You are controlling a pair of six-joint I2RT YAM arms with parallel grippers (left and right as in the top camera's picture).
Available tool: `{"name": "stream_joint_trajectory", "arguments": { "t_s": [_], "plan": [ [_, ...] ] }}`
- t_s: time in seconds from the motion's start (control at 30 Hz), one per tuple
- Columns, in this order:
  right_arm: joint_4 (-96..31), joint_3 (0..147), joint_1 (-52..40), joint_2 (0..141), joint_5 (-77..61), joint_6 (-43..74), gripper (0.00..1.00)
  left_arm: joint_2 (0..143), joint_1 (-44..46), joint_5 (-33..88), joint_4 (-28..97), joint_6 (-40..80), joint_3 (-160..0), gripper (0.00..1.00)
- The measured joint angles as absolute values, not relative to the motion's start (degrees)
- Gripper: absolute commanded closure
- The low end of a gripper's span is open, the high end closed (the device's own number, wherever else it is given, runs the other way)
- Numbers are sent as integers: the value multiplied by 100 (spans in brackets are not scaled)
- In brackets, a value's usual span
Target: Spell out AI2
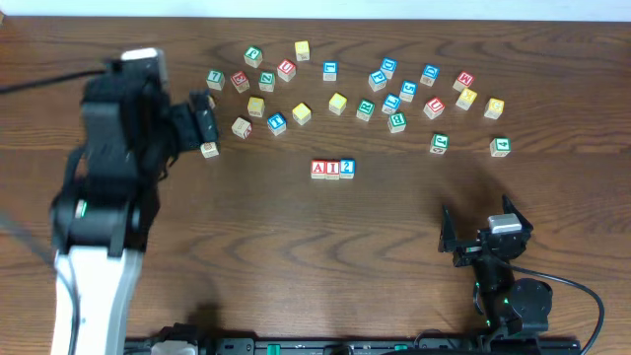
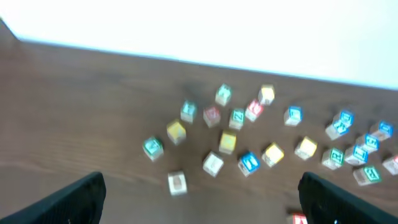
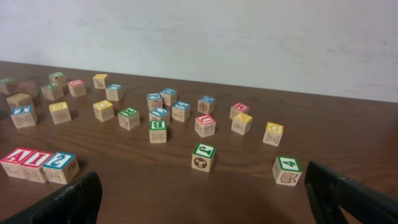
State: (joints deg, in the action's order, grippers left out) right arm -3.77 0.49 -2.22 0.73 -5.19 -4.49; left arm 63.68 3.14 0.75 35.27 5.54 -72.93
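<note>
Left gripper (image 1: 202, 116): raised high, far left of the AI2 row (image 1: 332, 169); fingers spread wide, holding nothing.
Right gripper (image 1: 481, 237): low, near-right of the row; likewise gaping and empty.
Row: A, I and 2 sat touching, so I judged the spelling done.
Handling: I took these for light, rigid wooden cubes. I would pinch the front and back faces, since neighbours blocked the sides.
Loose blocks (image 1: 366, 109): scattered beyond the row.

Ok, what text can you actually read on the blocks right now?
"A": left red block, start of the row.
"I": middle red block, same row.
"2": blue block, end of the row.
"4": green block, apart from the row.
Other blocks: a green "J"; most of the rest too small or blurred to read.
</note>
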Motion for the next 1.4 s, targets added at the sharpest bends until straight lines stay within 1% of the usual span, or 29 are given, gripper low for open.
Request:
{"name": "stream_joint_trajectory", "arguments": {
  "t_s": [0.13,0.23,0.37,0.53,0.67,0.83,1.03,1.4],
  "plan": [
    [-375,49,-222,73,-519,-449,1,5441,-60,353,2751,169,-6445,2],
    [-373,47,-224,71,-519,-449,1,4624,-423,593,2198,12,-5511,2],
    [-379,47,-224,69,-523,-449,1,3658,-690,762,1710,-58,-4401,2],
    [-370,47,-224,67,-521,-451,1,2231,-836,886,1192,-196,-2915,2],
    [-373,47,-226,67,-523,-451,1,1376,-858,913,919,-305,-2038,2],
    [-375,47,-226,67,-523,-451,1,696,-858,913,714,-388,-1260,2],
    [-375,47,-226,69,-523,-451,1,137,-858,910,694,-545,-711,3],
    [-373,47,-226,69,-523,-464,1,69,-858,910,561,-956,-486,2]
  ]
}}
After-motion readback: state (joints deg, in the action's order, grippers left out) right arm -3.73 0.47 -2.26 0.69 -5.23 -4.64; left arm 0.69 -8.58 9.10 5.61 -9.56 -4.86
